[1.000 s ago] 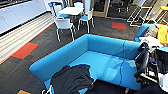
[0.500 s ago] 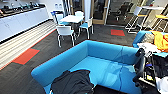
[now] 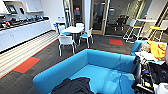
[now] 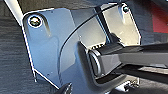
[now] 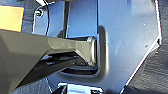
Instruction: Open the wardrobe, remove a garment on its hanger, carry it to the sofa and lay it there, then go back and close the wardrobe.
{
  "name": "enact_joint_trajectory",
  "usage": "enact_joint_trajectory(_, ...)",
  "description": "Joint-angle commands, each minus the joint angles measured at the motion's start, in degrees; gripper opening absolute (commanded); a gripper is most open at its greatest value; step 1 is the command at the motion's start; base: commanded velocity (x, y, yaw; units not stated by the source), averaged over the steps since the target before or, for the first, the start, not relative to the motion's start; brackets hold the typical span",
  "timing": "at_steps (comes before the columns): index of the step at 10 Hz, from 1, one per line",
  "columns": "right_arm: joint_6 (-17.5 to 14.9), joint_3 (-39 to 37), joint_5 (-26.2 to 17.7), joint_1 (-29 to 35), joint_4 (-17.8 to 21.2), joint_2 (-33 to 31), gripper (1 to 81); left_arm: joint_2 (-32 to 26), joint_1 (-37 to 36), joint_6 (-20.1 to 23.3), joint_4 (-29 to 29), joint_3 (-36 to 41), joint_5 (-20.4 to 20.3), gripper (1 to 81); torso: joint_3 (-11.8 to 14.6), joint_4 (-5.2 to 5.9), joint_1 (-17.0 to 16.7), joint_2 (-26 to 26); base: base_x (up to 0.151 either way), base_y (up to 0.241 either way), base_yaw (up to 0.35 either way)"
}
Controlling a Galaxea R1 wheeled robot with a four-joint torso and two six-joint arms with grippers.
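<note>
Garment laid on sofa; pincer states not readable.

We record the black garment (image 3: 72,86) lying crumpled on the seat of the blue sofa (image 3: 105,62), at its near left end, close against the rounded arm. No hanger can be told apart within the fabric. Relative to the sofa, a white dining table (image 3: 72,30) with white chairs stands well beyond its back, and a kitchen worktop (image 3: 22,23) runs farther off to the left. We cannot tell whether either pincer is wide or narrow, nor which arm lies nearer the garment. We judge the laying-down step complete.
</note>
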Motion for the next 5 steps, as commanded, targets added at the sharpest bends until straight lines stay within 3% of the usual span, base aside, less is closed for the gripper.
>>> enact_joint_trajectory(1, -0.07, 0.26, -3.4, 0.5, -0.38, 0.63, 81.1, 0.12, -1.46, 0.29, 0.87, -0.2, 2.38, 81.1, -0.02, 0.0, 0.07, 0.0, 0.0, 0.0, 0.0)
enact_joint_trajectory(5, 0.11, 0.08, -3.84, 0.76, -0.37, 0.81, 81.1, 3.2, -1.46, 0.2, 0.69, -4.15, 2.38, 81.1, 0.54, 0.0, 0.07, -0.05, 0.0, 0.0, 0.0)
